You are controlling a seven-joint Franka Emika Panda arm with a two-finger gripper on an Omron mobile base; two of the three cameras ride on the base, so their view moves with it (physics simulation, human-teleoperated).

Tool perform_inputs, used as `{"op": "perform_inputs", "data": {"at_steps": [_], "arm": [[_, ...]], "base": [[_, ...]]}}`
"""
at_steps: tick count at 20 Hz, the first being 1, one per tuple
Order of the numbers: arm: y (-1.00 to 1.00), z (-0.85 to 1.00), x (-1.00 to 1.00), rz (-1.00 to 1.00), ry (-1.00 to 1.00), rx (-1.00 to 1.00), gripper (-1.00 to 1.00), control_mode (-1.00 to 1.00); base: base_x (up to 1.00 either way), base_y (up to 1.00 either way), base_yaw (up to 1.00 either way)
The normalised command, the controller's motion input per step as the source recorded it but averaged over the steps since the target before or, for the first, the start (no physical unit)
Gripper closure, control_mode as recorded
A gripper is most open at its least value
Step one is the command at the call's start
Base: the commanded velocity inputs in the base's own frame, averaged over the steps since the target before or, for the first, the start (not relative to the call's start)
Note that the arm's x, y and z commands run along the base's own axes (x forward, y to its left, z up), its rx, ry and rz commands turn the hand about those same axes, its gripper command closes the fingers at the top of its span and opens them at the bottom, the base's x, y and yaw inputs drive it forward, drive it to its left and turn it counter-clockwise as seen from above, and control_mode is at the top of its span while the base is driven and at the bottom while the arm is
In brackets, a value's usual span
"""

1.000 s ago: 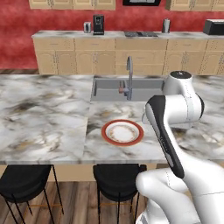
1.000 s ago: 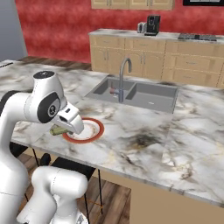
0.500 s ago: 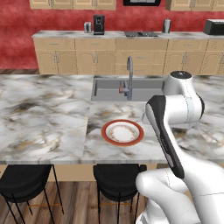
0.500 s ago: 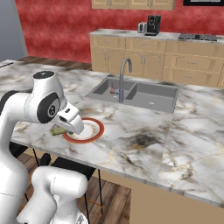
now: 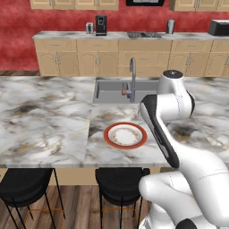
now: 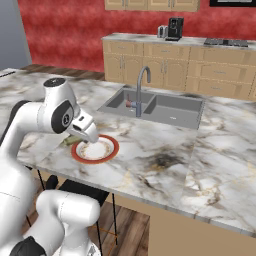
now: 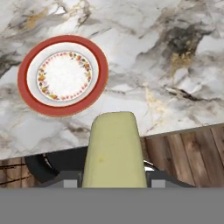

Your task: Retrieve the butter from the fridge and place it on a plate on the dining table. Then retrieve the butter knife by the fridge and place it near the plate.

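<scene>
Jutting straight out from the gripper point(image 7: 114, 183), the butter point(image 7: 114, 151) sits clamped between partly closed jaws, its free end over the near edge of the dining table point(image 7: 175, 65). Ahead and off to one side in the hand view, the plate point(image 7: 62, 75) lies bare, just inside that edge. Beyond the plate, open marble runs clear toward the sink point(image 5: 117, 91). Black stools point(image 5: 120, 181) stand beneath the edge.
</scene>
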Motion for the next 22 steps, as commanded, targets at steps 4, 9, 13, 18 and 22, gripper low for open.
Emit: {"op": "perform_inputs", "data": {"at_steps": [4, 9, 13, 18, 22], "arm": [[0.03, -0.08, 0.93, 0.02, -0.08, -0.02, 1.00, -1.00], [0.19, -0.35, 0.72, 0.01, -0.07, -0.02, 1.00, -1.00], [0.24, -0.46, 0.35, 0.00, -0.01, 0.00, 1.00, -1.00], [0.26, -0.51, 0.38, 0.00, -0.03, 0.00, 1.00, -1.00], [0.19, -0.43, 0.32, 0.00, -0.02, 0.00, 1.00, -1.00]], "base": [[0.00, 0.00, 0.00], [0.00, 0.00, 0.00], [0.00, 0.00, 0.00], [0.00, 0.00, 0.00], [0.00, 0.00, 0.00]]}}
